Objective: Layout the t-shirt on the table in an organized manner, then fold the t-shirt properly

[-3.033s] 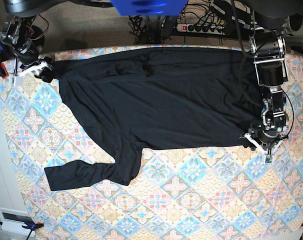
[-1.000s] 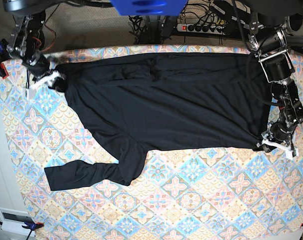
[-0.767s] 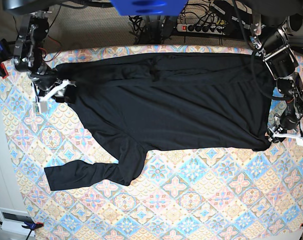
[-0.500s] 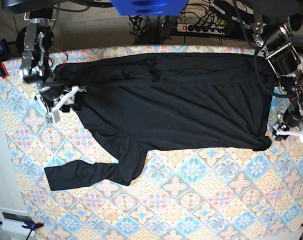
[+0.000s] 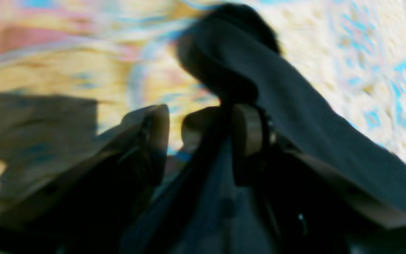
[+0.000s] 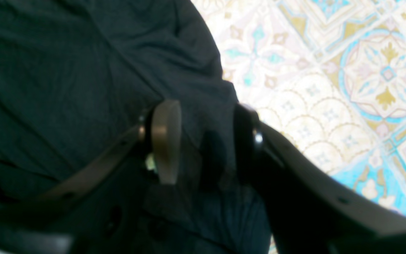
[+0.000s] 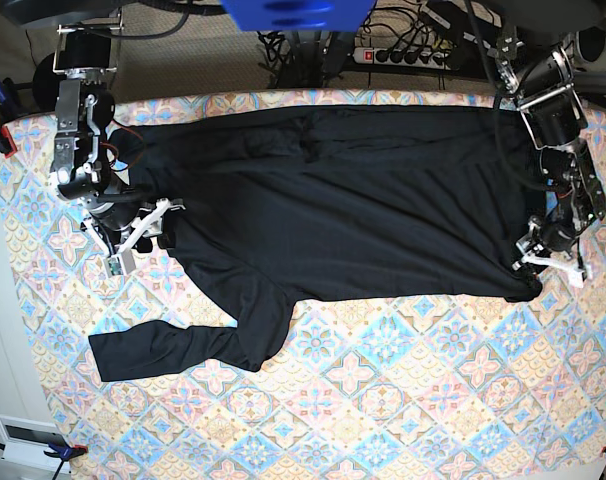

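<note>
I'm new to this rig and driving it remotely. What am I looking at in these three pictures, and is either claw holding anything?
Two robot arms work over a patterned table. The base view looks down from above. The other two views come from cameras on each wrist, looking along the claws. A black t-shirt lies spread out, one sleeve trailing towards the near edge. The right gripper stands at the shirt's edge, jaws apart above the fabric, holding nothing. The left gripper is at the opposite corner. Its view is blurred, but it is not gripping the cloth.
</note>
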`<action>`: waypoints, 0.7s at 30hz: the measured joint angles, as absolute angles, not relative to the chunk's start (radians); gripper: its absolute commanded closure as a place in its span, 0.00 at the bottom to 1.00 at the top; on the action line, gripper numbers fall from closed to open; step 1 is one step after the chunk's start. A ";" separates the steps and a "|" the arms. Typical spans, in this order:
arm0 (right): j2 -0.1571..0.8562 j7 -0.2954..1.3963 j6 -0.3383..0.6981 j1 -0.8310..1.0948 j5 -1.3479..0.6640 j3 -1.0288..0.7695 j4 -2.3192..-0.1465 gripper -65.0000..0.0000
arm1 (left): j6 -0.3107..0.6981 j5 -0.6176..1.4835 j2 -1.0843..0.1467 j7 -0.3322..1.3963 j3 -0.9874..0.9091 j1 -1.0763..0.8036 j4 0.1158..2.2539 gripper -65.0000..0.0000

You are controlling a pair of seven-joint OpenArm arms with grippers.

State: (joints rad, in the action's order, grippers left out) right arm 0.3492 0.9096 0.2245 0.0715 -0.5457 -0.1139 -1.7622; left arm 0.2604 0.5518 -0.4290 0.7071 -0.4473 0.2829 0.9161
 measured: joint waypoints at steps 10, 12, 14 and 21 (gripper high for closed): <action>0.349 0.910 0.225 0.072 -0.548 -0.114 -1.762 0.63 | 0.256 0.550 -0.385 0.675 -0.450 0.292 0.920 0.57; 0.350 0.910 0.224 0.072 -0.545 -0.114 -1.761 0.63 | 0.259 0.549 -0.375 0.685 -0.446 0.297 0.920 0.57; 0.352 0.910 0.224 0.072 -0.546 -0.114 -1.761 0.63 | 0.260 0.550 -0.361 0.672 -0.447 0.297 0.923 0.57; 0.349 0.910 0.224 0.072 -0.546 -0.114 -1.763 0.63 | 0.264 0.557 -0.363 0.691 -0.447 0.297 0.925 0.57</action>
